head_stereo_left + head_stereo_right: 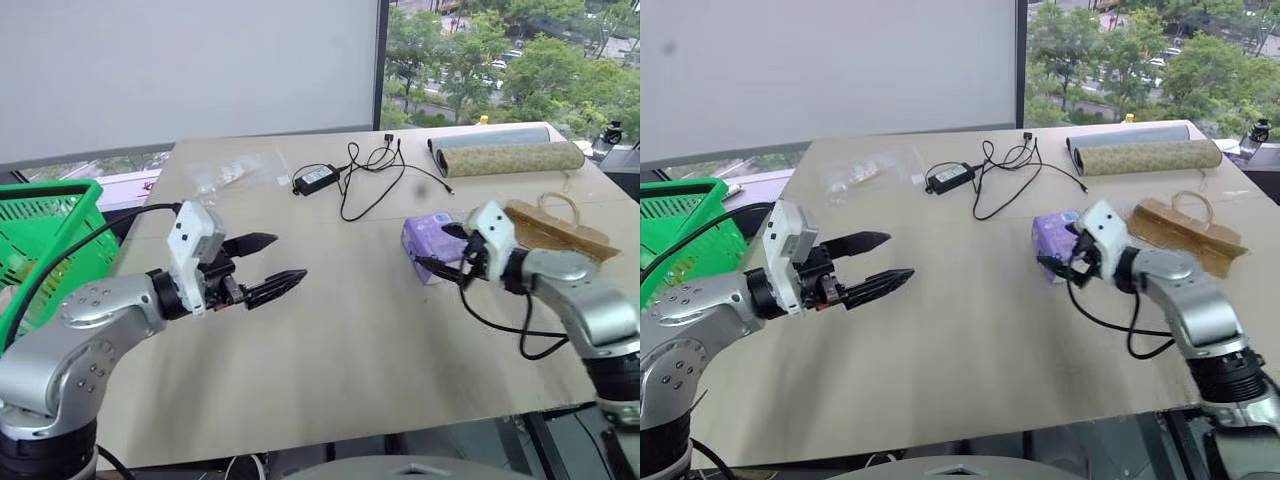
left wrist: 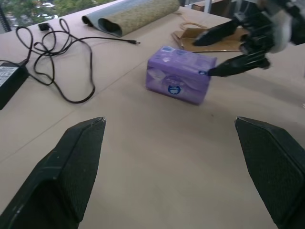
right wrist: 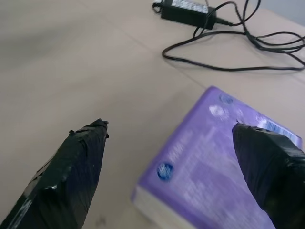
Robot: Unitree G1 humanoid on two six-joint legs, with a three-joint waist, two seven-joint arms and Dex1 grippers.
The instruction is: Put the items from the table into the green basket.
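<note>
My right gripper [image 1: 447, 250] sits with its jaws spread wide, holding nothing, right at the purple-and-white tissue pack [image 1: 428, 243]. From the wrist camera I see one black finger [image 3: 267, 167] over the pack's far edge and the other finger out over bare table beside it; I can't tell whether either tip actually touches the wrapper. The pack lies flat on the table [image 1: 350, 330], right of centre, with a brown paper bag [image 1: 555, 228] just beyond my right wrist.

My left gripper [image 1: 265, 265] hangs above the left part of the table, also wide open and empty, pointing across toward the pack and well apart from it. The green basket [image 1: 45, 240] stands off the table's left edge, beside my left arm; I can't make out what is inside it.

Farther back I see a black power adapter [image 1: 317, 179] with its tangled cable [image 1: 375, 175], a clear plastic bag [image 1: 225, 175] near the far left corner, and two rolled mats [image 1: 505, 152] along the far right edge
</note>
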